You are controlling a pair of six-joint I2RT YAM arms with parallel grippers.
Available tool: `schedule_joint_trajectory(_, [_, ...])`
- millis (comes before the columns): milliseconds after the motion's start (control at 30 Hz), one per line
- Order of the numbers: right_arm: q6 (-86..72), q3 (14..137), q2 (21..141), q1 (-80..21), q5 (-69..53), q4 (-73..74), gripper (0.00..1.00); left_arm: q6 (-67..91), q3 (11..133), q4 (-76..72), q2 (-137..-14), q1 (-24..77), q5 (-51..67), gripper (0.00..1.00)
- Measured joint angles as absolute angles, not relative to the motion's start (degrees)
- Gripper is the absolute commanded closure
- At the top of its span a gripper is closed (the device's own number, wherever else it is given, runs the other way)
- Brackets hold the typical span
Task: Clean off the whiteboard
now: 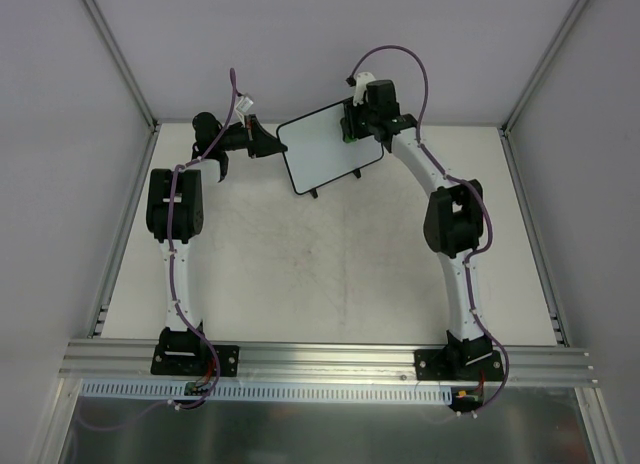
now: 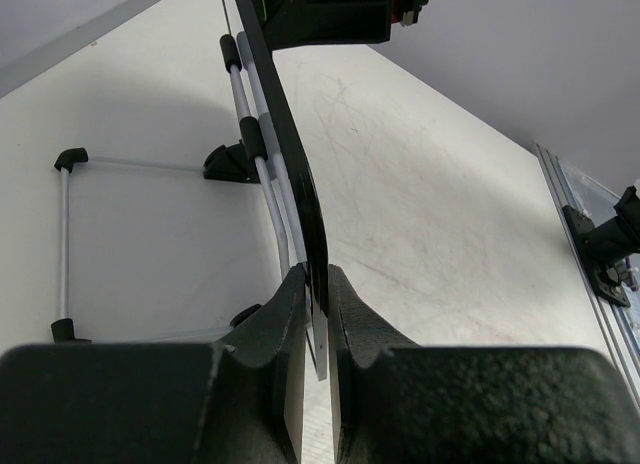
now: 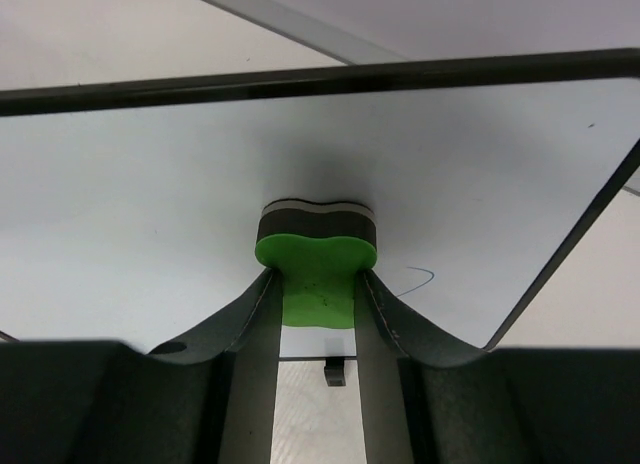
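The whiteboard (image 1: 328, 146) is held tilted above the table at the back. My left gripper (image 1: 266, 141) is shut on its left edge; in the left wrist view the black-framed board (image 2: 290, 144) runs edge-on between the closed fingers of the gripper (image 2: 318, 289). My right gripper (image 1: 354, 124) is shut on a green eraser (image 3: 317, 256) with a dark felt face pressed flat on the white surface (image 3: 150, 204). The eraser also shows in the top view (image 1: 346, 130). A thin blue stroke (image 3: 420, 279) lies just right of the eraser. Two black feet show below the board.
The white table top (image 1: 320, 274) is walled by grey panels with metal posts at the corners (image 1: 115, 54). An aluminium rail (image 1: 330, 359) carries both arm bases at the near edge. The right arm's base (image 2: 610, 249) shows in the left wrist view.
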State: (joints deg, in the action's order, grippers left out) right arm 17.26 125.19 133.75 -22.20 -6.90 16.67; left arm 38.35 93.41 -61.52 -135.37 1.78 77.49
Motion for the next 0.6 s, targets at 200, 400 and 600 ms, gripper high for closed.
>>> schedule_joint_trajectory(200, [17.3, 125.3, 133.8, -21.8, -7.1, 16.0, 1.00, 38.3, 93.4, -61.5, -135.4, 1.8, 77.5, 1.00])
schedule_joint_trajectory(400, [17.1, 122.0, 133.7, -21.5, -8.3, 14.1, 1.00, 38.4, 93.4, -61.5, -135.4, 1.8, 77.5, 1.00])
schedule_joint_trajectory(600, [15.6, 117.7, 133.7, -20.9, -10.2, 14.1, 0.99, 38.4, 93.4, -61.5, -135.3, 1.8, 77.5, 1.00])
